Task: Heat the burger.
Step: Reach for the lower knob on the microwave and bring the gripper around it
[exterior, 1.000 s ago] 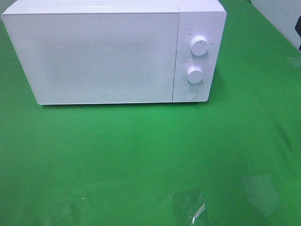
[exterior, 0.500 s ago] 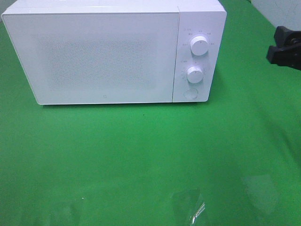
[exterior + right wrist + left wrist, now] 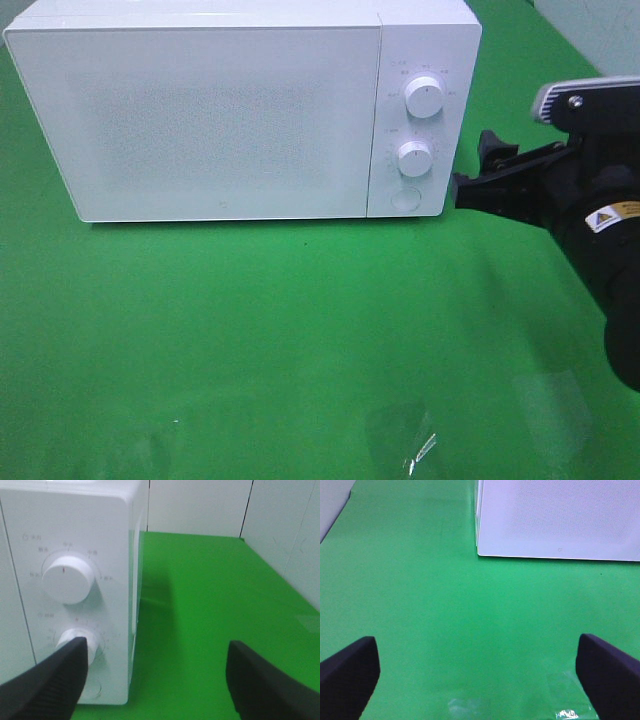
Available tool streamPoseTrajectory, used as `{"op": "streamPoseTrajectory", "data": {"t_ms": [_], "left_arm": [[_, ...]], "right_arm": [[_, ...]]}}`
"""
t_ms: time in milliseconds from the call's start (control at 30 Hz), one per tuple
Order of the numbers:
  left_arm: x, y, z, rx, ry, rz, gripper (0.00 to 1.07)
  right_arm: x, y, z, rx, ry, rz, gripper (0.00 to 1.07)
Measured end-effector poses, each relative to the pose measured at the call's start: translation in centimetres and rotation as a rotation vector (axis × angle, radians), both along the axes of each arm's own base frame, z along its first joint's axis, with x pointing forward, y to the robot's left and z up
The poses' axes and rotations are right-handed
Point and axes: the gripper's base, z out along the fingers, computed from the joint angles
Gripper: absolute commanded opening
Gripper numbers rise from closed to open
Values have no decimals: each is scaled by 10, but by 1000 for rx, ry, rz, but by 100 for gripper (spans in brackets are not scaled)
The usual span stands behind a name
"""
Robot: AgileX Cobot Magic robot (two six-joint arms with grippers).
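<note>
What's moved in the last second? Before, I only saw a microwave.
The right arm swung in from the right edge; its open, empty tool now sits just right of the microwave, level with its knobs. The microwave stayed put, door shut.

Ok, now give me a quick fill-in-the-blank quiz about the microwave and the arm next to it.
The microwave door is ____. Its panel has ____ round knobs above a button. The right pincer, beside that panel, has its jaws ____. The cloth under the microwave is ____.
Missing words: shut, two, open, green.
</note>
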Motion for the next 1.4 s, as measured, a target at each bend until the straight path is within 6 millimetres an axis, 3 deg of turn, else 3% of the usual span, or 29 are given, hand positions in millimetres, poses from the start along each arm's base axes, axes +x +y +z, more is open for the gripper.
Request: {"op": "streamPoseTrajectory", "data": {"t_ms": [100, 300, 433, 800, 1400], "left_arm": [[0, 0, 0, 0, 0, 0, 100], [0, 0, 0, 0, 0, 0, 100], [0, 0, 0, 0, 0, 0, 100], [0, 0, 0, 0, 0, 0, 100], [0, 0, 0, 0, 0, 0, 100]], "right_arm": [[-1, 5, -3, 2, 13, -1, 73], [-3, 32, -14, 20, 53, 12, 75], [8, 49, -14, 45, 46, 10, 78], [26, 69, -24, 45, 43, 8, 76], [72, 75, -49, 5, 31, -16, 76]]}}
